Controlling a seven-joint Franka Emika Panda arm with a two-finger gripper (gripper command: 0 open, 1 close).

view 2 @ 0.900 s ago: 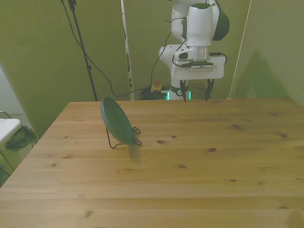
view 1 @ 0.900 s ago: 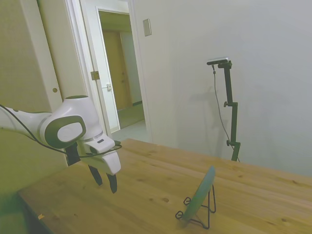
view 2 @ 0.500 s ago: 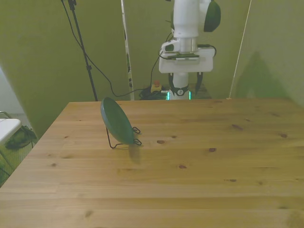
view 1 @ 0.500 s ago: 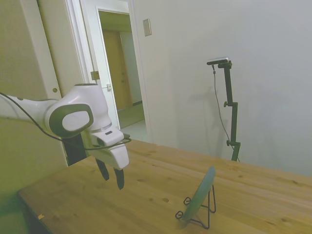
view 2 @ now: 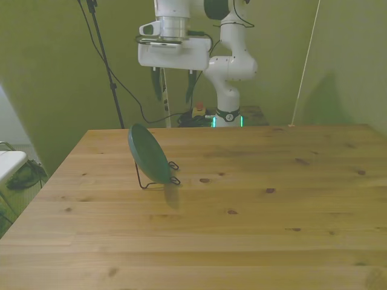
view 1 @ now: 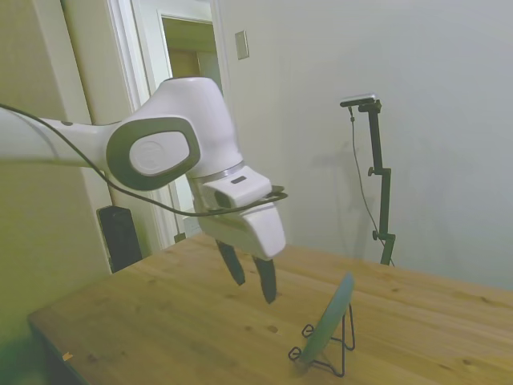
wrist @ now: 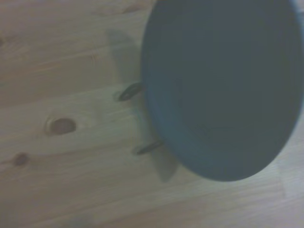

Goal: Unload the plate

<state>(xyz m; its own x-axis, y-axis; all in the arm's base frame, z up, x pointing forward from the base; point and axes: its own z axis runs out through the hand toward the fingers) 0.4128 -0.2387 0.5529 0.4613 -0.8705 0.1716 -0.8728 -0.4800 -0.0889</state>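
The small round teal plate (view 2: 149, 154) leans tilted in a thin black wire stand (view 2: 158, 176) on the wooden desk (view 2: 242, 205), toward the desk's far edge on the front view's left. The white pincer (view 2: 173, 87) hangs in the air above and behind the plate, well apart from it, its two dark fingers (view 1: 267, 279) spread open and holding nothing. In the side view the pincer (view 1: 250, 271) is to the left of the plate (view 1: 330, 319), higher up. The wrist view shows the plate's face (wrist: 223, 90) blurred, with two stand feet (wrist: 129, 91) on the wood beside it. Bare wood lies between pincer and plate.
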